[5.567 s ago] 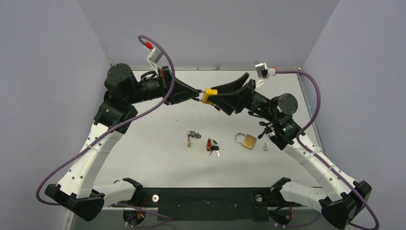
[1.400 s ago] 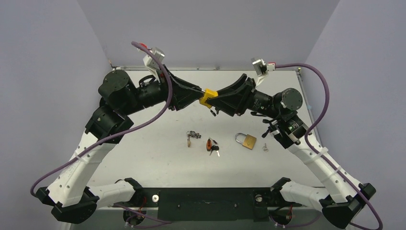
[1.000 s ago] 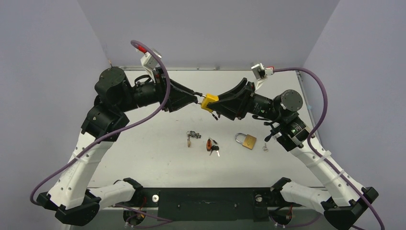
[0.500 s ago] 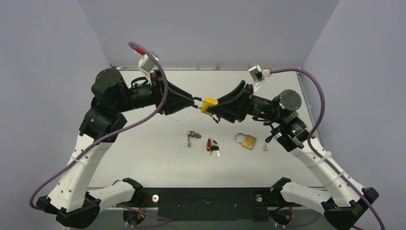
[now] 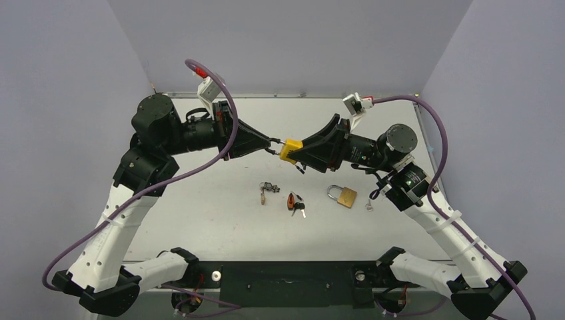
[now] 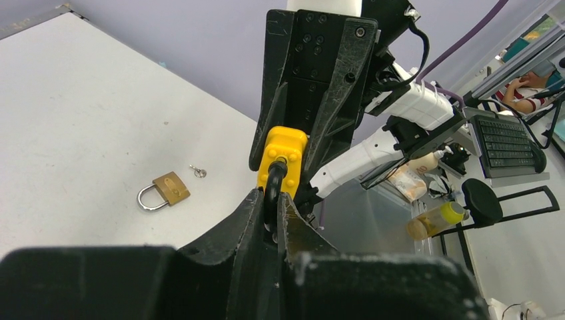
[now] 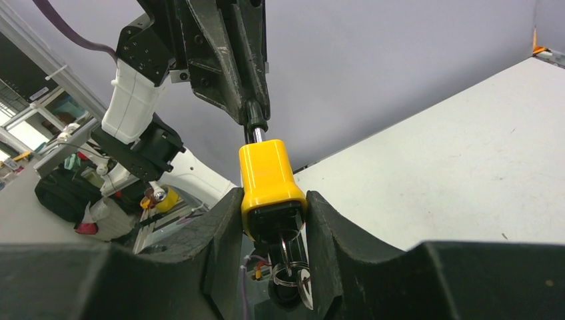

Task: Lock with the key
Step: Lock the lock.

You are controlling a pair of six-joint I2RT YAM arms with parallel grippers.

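Two claws: you have both on one yellow padlock [image 5: 288, 151], held in the air over the table [image 5: 220, 227], up and to the left of the brass padlock [image 5: 346, 196] in the top view.
Left gripper [image 6: 273, 200]: pressed together on the yellow padlock's black shackle [image 6: 274, 181]. Your left wrist view shows a finger tight against it on each side.
Right gripper [image 7: 272, 200]: pinching the yellow body from both sides, with the shackle end pointing away from it toward the left arm.
Key ring [image 7: 291, 273]: hangs under the yellow body between the right fingers. Whether a key sits in the keyhole is hidden from you.
Brass padlock: lies flat on the table, its shackle to the left of its body.
Small silver key [image 5: 368, 205]: on the table just right of the brass padlock, not touching it.
Orange-and-black key bunch [image 5: 295, 202]: on the table, left of the brass padlock.
Grey metal piece [image 5: 267, 191]: farther left of the brass padlock, beyond the key bunch. It is too small to name.
Change over the last second: your left claw has closed in on the shackle, and the left arm's elbow and wrist camera have shifted a little. The yellow padlock has hardly moved.
Change since the earliest picture: the yellow padlock sits lower in the top view, nearer the brass padlock. The brass padlock, the silver key, the key bunch and the grey piece lie where they did.
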